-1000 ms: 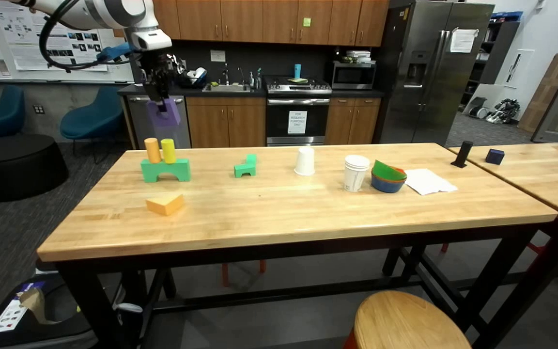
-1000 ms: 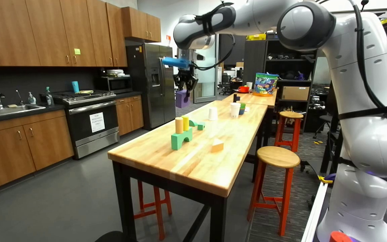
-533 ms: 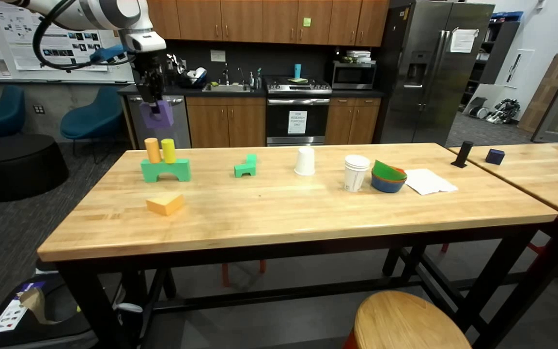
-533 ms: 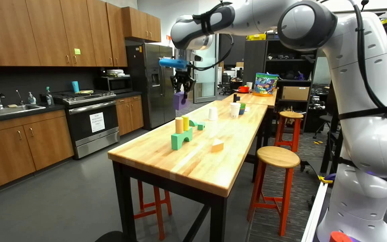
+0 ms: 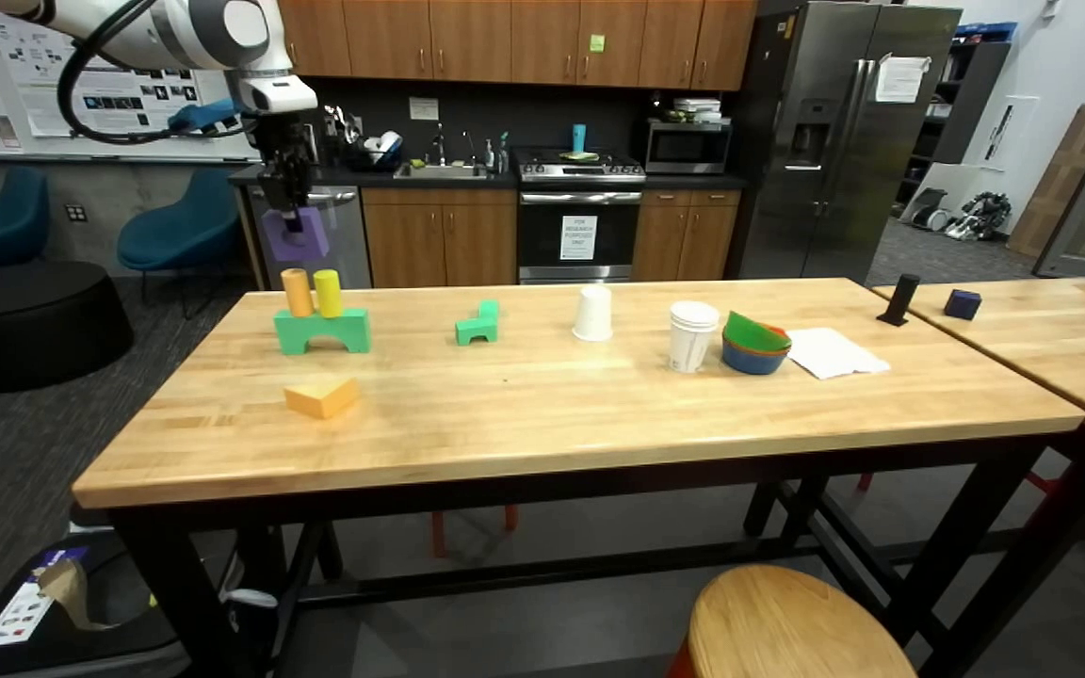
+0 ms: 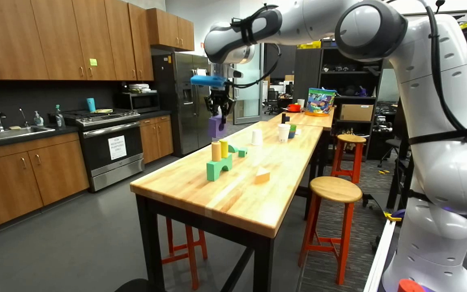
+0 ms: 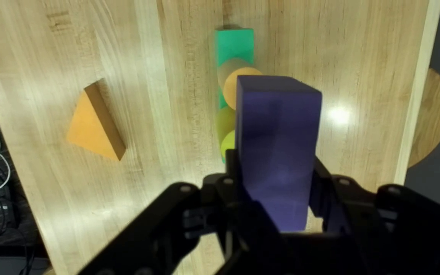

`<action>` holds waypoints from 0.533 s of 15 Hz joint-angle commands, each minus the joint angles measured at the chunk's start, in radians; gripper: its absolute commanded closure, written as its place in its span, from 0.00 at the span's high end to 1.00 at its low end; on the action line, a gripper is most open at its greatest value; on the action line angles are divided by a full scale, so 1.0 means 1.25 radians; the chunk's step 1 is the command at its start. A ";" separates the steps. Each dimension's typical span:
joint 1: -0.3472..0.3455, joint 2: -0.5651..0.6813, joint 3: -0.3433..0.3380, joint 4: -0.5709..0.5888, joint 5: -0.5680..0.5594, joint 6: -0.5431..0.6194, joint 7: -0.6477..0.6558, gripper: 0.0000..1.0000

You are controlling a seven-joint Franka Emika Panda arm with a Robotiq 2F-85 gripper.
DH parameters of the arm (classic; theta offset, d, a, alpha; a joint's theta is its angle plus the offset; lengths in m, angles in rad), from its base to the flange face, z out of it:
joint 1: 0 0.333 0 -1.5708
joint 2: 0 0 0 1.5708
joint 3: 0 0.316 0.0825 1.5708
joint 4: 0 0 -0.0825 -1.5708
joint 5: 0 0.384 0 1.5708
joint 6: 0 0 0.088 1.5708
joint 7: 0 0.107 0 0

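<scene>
Purple block (image 6: 215,128) held aloft by the gripper (image 7: 275,175), above the wooden table (image 5: 542,414).
The jaws are clamped on the block from 2 opposite sides. It hangs just above an orange cylinder (image 5: 298,293) and a yellow cylinder (image 5: 327,294), a gap showing between in both exterior views; the 2 stand upright, side by side, on a green arch block (image 5: 321,328). In the wrist view it partly covers their tops. An orange wedge (image 7: 92,128) lies nearby on the table.

The purple block (image 7: 279,152) looks smooth and matt; the wooden tabletop (image 5: 552,405) shines, grain showing; the refrigerator (image 5: 806,212) is satiny metal.
</scene>
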 commanded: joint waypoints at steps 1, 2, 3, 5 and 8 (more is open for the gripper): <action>0.000 -0.013 -0.002 -0.014 0.004 -0.015 0.007 0.16; -0.001 -0.013 -0.002 -0.016 0.006 -0.015 0.006 0.16; -0.001 -0.014 -0.002 -0.016 0.008 -0.017 0.006 0.16; -0.001 -0.016 -0.001 -0.022 0.008 -0.017 0.005 0.16; 0.000 -0.021 -0.002 -0.039 0.008 -0.006 0.011 0.16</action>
